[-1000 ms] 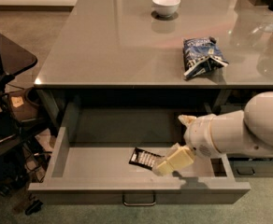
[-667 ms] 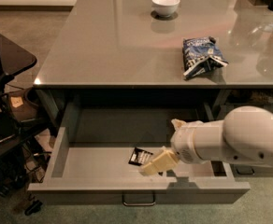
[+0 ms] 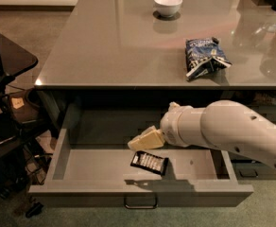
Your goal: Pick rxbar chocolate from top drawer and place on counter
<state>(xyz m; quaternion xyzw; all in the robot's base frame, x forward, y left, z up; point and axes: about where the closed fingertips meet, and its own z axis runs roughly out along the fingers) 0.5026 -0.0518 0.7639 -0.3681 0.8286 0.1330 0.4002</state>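
Note:
The rxbar chocolate (image 3: 149, 162), a flat black wrapper with white lettering, lies on the floor of the open top drawer (image 3: 138, 190), near its front centre. My gripper (image 3: 145, 140) hangs inside the drawer just above and behind the bar, slightly to its left, and nothing shows held in it. The white arm (image 3: 223, 129) reaches in from the right. The glossy grey counter (image 3: 119, 41) spans the view above the drawer.
A blue-and-white chip bag (image 3: 204, 56) lies on the counter's right side and a white bowl (image 3: 168, 4) stands at its back. A black side table (image 3: 10, 56) with clutter beneath stands at the left. The drawer handle (image 3: 140, 205) is at front centre.
My gripper and arm have moved left and back inside the drawer. The bar, partly covered by the gripper before, now lies in full view in front of it.

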